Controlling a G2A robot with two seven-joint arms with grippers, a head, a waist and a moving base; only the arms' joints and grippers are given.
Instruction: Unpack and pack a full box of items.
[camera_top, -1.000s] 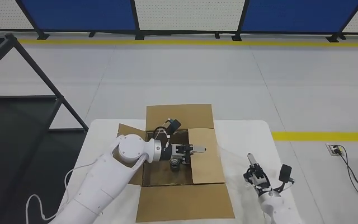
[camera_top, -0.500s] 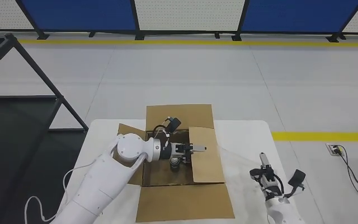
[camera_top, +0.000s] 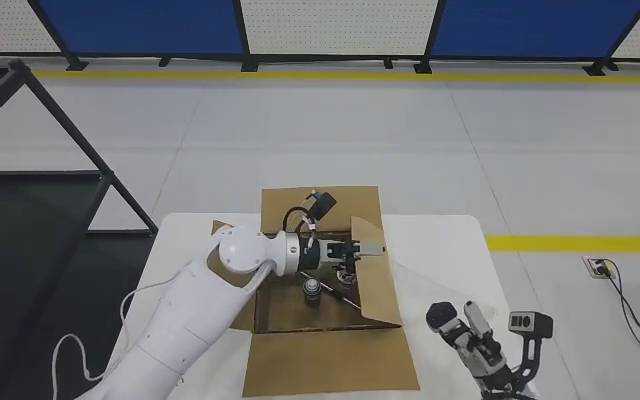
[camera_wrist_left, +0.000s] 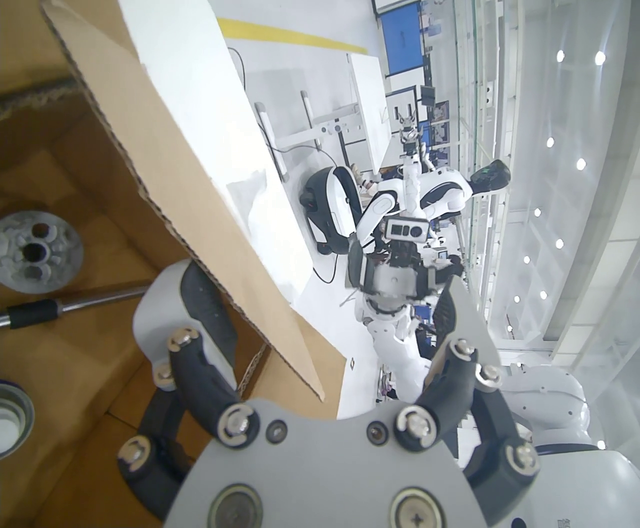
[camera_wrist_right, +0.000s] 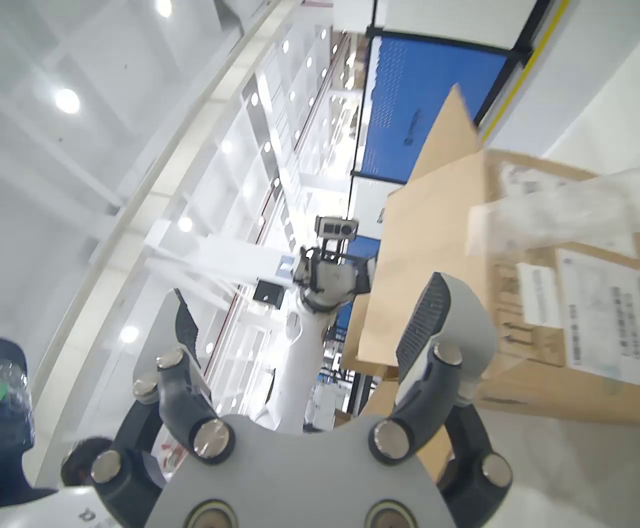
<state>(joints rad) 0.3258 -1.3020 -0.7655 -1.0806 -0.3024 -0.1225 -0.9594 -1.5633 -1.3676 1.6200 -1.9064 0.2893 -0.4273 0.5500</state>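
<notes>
L gripper (camera_top: 357, 250) has swung out to 3 o'clock and the flap (camera_top: 372, 285) is now tipped up. R gripper (camera_wrist_right: 310, 325) has dropped back, 4 o'clock of box (camera_top: 330, 365). L jaws wide, straddling the flap edge, one finger inside the box. R jaws wide, nothing btwn. Box sits mid-table (camera_top: 440, 250). Disc (camera_top: 313, 289) and rod (camera_top: 345, 298) lie on its floor, 7 o'clock of L gripper.

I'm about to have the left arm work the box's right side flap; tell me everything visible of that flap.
The right side flap is brown corrugated cardboard with a wavy, ragged cut edge. It stands tilted up from the box, not laid flat. Its free corner lies between the open fingers of the left gripper, one finger inside the box, one outside. Whether a pad touches it, I cannot tell.
</notes>
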